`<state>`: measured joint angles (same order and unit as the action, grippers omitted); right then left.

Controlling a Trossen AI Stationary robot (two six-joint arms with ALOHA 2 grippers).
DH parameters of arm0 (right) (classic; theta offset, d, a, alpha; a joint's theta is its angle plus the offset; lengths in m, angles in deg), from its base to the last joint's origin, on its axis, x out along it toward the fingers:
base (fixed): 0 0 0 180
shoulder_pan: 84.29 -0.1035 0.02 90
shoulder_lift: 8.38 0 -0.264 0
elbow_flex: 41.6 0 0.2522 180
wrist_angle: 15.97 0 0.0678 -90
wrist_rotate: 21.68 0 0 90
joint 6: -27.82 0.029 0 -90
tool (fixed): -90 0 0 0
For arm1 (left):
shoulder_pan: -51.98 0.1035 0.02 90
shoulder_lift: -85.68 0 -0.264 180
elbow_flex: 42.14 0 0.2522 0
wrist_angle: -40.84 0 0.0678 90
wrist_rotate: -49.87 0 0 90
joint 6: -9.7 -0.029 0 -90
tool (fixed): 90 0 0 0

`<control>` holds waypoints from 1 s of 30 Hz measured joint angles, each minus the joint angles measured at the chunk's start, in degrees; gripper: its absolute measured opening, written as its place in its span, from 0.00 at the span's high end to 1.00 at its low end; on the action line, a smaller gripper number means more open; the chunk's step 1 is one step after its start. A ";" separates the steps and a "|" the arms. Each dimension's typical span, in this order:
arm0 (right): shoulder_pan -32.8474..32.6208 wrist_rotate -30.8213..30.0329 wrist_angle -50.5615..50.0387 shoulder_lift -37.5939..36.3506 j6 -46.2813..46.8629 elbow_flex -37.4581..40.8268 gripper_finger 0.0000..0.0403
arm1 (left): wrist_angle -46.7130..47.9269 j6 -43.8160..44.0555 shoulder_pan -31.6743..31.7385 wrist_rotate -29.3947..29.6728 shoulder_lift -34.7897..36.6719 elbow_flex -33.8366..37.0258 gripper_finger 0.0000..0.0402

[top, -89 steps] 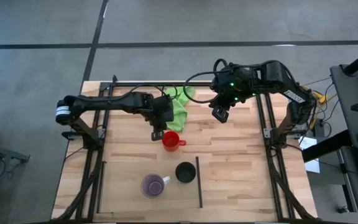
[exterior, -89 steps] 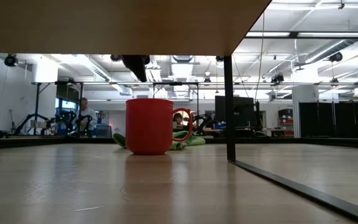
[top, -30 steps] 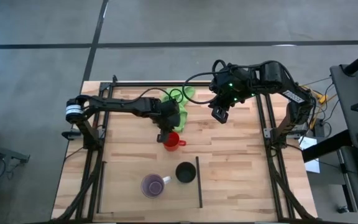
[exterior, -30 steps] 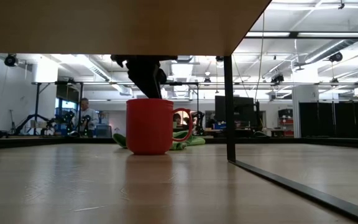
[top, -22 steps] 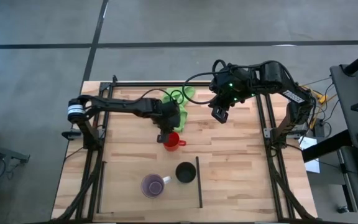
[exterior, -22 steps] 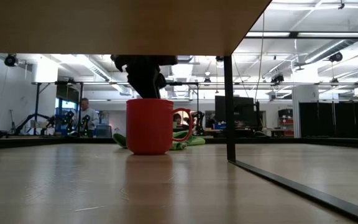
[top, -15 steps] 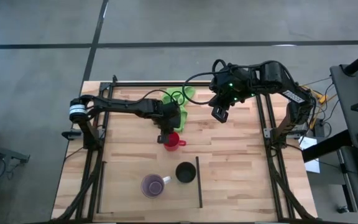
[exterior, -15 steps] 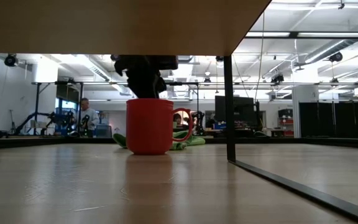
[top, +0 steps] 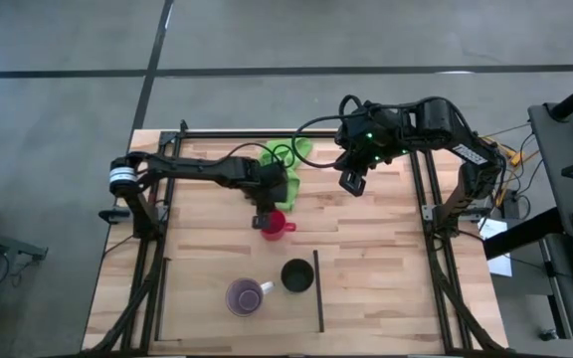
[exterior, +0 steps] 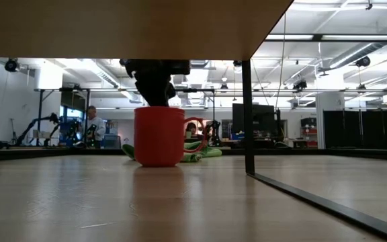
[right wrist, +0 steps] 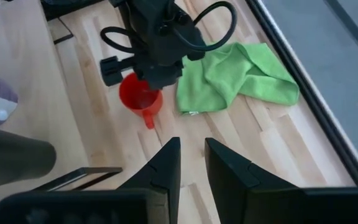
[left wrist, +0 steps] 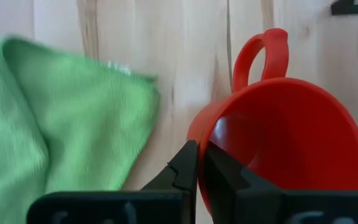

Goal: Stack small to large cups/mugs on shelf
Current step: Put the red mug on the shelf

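Observation:
A red handled mug (top: 276, 223) stands on its base on the table, near the green cloth (top: 291, 159); it also shows in the low view (exterior: 158, 136). My left gripper (top: 268, 211) is right over it, shut on its rim. A translucent purple cup (top: 244, 295) and a black cup (top: 297, 275) stand side by side on the shelf (top: 197, 298), a wood patch between thin black bars. My right gripper (top: 351, 182) hangs open and empty above the table, to the right of the cloth. My left gripper holds the red mug by its rim (left wrist: 205, 138), on the side facing the cloth. One finger is inside the mug and one outside, with the wall between them. The fingers come from above, pointing down. The mug's base rests on the table.
The green cloth lies crumpled just beyond the mug, toward the far edge. A black upright bar (top: 318, 293) stands right of the black cup. Black frame rails run along the table's left, right and far sides. Bare wood lies between the mug and the shelf.
My left gripper has come down a little onto the red mug's rim. The mug has slid slightly toward the table's left and turned a little, its base still on the table.

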<state>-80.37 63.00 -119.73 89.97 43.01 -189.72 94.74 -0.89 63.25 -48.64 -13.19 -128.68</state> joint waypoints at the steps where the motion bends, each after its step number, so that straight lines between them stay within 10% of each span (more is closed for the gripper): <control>1: 0.00 -0.44 0.00 0.00 -0.18 -0.01 0.83 | 1.14 0.81 0.00 0.02 0.14 -0.14 1.00; 30: -0.02 -1.38 0.00 0.00 -3.21 0.13 0.83 | 42.23 31.13 -0.13 12.19 20.45 -21.13 1.00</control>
<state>-80.39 61.62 -119.73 89.97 39.80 -189.59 136.98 30.24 63.11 -36.45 7.25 -149.81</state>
